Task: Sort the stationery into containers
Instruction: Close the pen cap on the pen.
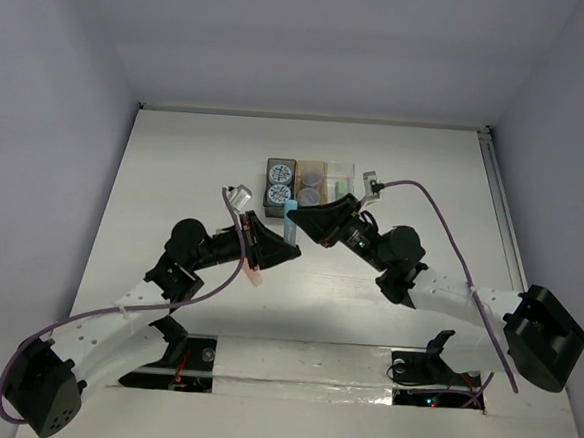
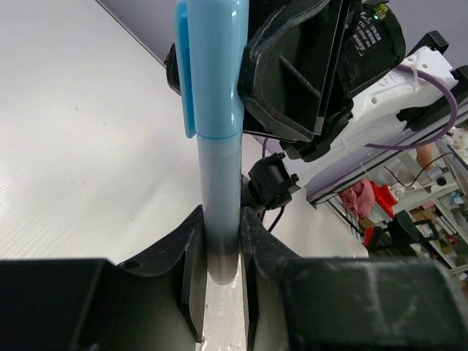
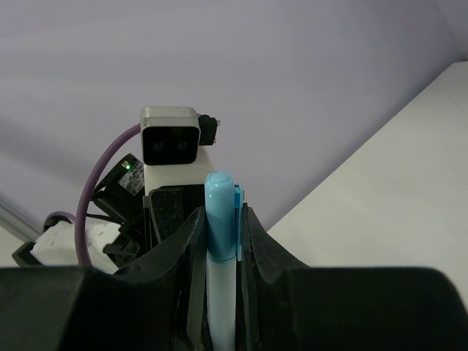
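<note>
Pinching light blue marker [image 1: 291,219] by barrel with left tool [image 2: 219,227] and by cap with right tool [image 3: 223,219], both clamped, high above table.

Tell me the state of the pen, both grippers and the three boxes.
Pen: capped, held at both ends.
Left gripper: shut on pen barrel.
Right gripper: shut on pen cap.
Grey box: two discs inside.
Tan box: two discs inside.
Clear box: light green item inside.
</note>
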